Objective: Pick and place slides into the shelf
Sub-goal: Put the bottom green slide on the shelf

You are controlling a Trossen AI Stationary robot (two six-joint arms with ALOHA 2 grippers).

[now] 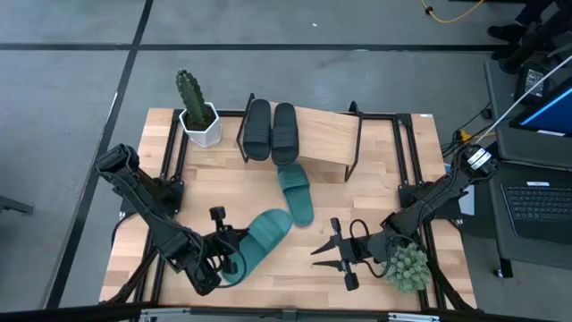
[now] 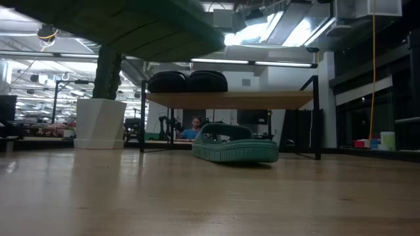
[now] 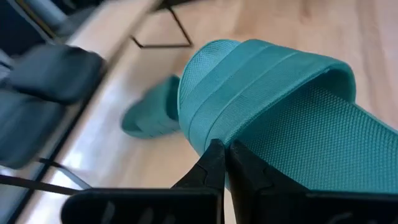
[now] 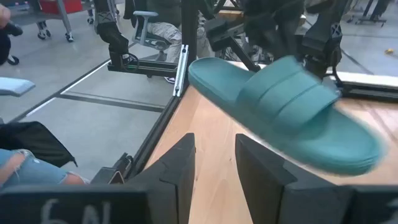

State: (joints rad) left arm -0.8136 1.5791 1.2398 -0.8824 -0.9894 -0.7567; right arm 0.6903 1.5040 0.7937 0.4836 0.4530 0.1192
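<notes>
Above the wooden tabletop (image 1: pixel 206 170), teal slide (image 1: pixel 262 234) in left end effector (image 1: pixel 225 253).

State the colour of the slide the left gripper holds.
Teal green; the held slide in the left gripper shows best in the left wrist view.

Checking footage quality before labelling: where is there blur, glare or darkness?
Left wrist view: black slides and far teal slide blurred. Right wrist view: held teal slide smeared. Low view: bright ceiling glare, dark underside overhead. High view: evenly lit.

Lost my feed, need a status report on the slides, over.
Left tool shut on teal slide, lifted. Right tool open, empty, waiting. Black slides on shelf; second teal slide lies before it.
</notes>
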